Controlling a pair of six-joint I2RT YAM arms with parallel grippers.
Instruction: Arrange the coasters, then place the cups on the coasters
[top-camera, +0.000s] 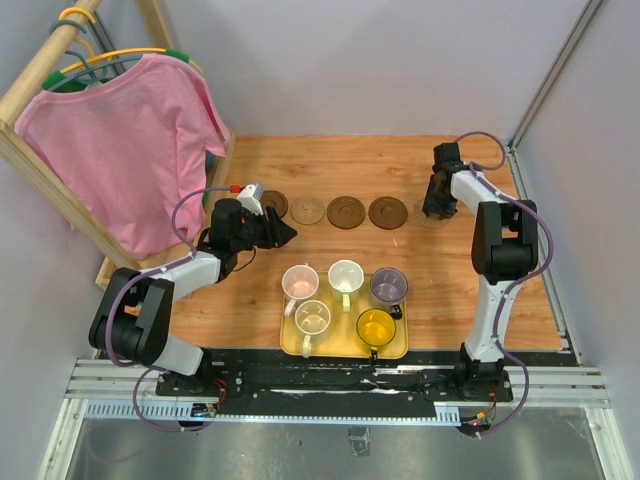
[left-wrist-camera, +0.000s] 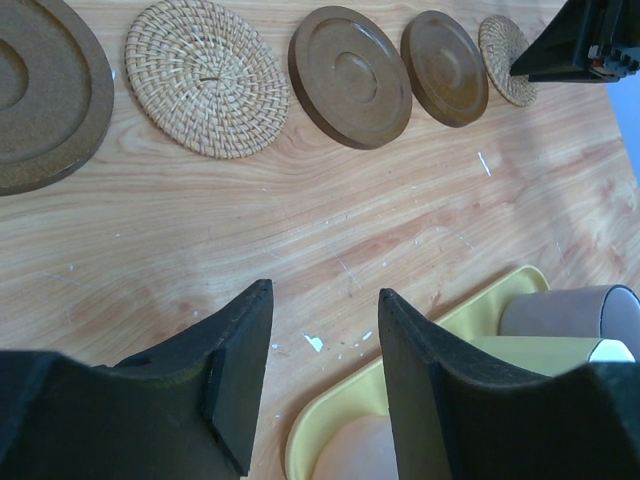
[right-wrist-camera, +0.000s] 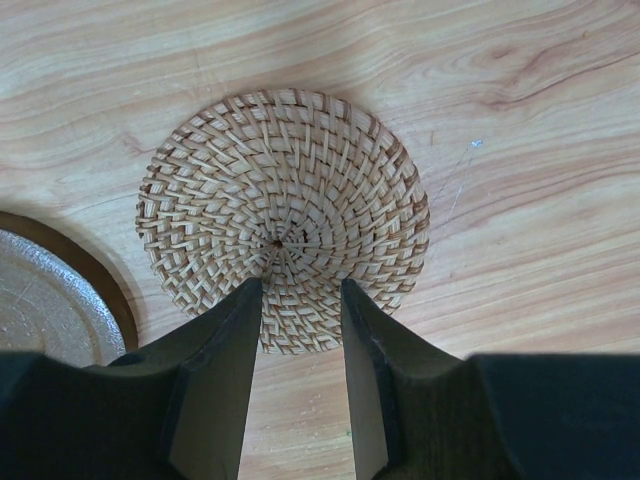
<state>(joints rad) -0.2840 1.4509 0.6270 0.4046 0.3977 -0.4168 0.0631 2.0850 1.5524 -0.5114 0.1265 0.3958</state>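
Note:
Five coasters lie in a row across the table: a dark one, a woven tan one, two dark ones, and a woven one at the right end. My right gripper hangs open over the near half of that last woven coaster, which lies flat, gripping nothing. My left gripper is open and empty over bare wood between the row and the tray. Pink, cream, purple, white-green and amber cups stand on the yellow tray.
A wooden rack with a pink shirt stands at the far left, close to the left arm. The tray's corner and the pink cup lie just right of the left fingers. A white wall borders the table on the right.

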